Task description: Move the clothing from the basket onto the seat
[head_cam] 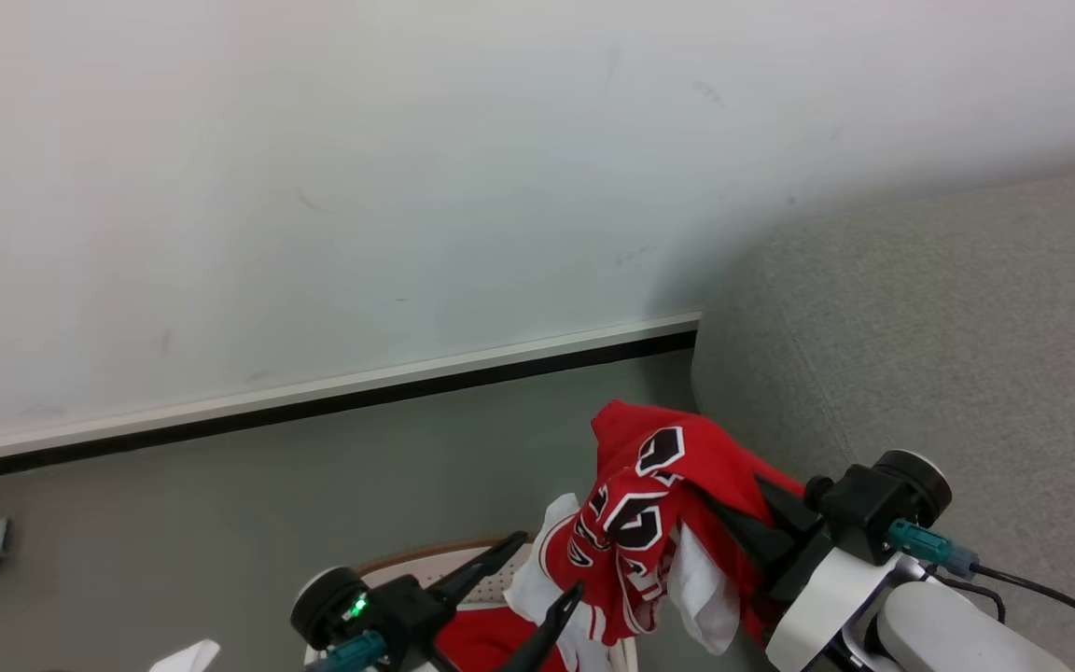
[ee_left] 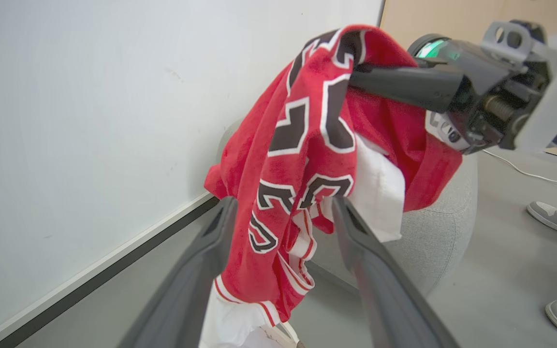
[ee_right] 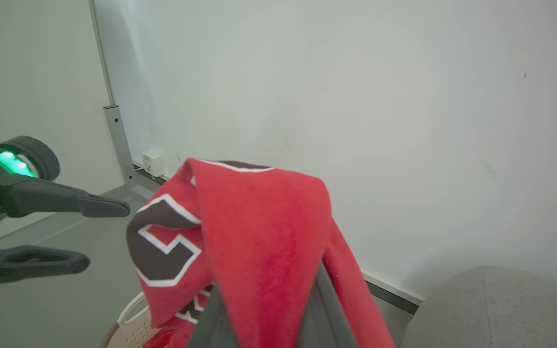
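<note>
While the grey sofa (head_cam: pixel 967 327) fills the right of the head view, the red clothing (head_cam: pixel 649 504) hangs at lower centre beside its edge, above the basket (head_cam: pixel 435 560) at the bottom. The right pincer (head_cam: pixel 729 499) clamps this cloth. The left pincer (head_cam: pixel 551 563) stands wide, gripping nothing.

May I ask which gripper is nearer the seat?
Right. The right gripper, shut on the clothing, is just beside the seat; the left gripper, open, is by the basket, farther off.
</note>
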You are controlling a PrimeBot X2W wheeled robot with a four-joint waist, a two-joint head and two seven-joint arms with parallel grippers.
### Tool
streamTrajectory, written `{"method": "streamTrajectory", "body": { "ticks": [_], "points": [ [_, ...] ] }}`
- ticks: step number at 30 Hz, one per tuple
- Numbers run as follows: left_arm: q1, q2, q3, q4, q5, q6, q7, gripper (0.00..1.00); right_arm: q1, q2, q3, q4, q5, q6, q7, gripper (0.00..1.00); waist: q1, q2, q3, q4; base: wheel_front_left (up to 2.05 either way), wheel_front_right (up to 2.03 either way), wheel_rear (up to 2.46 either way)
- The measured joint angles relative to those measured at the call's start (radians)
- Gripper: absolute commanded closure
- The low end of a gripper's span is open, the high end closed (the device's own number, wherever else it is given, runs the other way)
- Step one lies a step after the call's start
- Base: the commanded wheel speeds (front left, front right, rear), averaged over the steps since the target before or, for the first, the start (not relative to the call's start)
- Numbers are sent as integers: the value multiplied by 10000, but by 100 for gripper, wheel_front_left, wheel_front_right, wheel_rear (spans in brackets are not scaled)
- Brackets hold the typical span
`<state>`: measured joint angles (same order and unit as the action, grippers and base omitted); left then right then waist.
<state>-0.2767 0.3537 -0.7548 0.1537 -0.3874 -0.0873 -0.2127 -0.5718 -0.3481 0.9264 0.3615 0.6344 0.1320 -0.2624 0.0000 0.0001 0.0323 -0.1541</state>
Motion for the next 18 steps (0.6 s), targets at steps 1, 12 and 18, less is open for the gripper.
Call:
{"method": "streamTrajectory", "body": {
  "ticks": [1,12,18],
  "points": [
    [-1,-21,0,15,-2,0,-6,0,50,-12,-92,-48,-81,2,0,100,0,0,10,-115,0,0,0],
    [-135,-142,-148,130,-33,-2,-104,0,526,-226,-1083,-407,-502,2,0,100,0,0,141,-1333,0,0,0],
    [-248,-169,-245,174,-35,-15,-105,0,677,-238,-1375,-541,-704,2,0,100,0,0,305,-1560,0,0,0]
  ]
}}
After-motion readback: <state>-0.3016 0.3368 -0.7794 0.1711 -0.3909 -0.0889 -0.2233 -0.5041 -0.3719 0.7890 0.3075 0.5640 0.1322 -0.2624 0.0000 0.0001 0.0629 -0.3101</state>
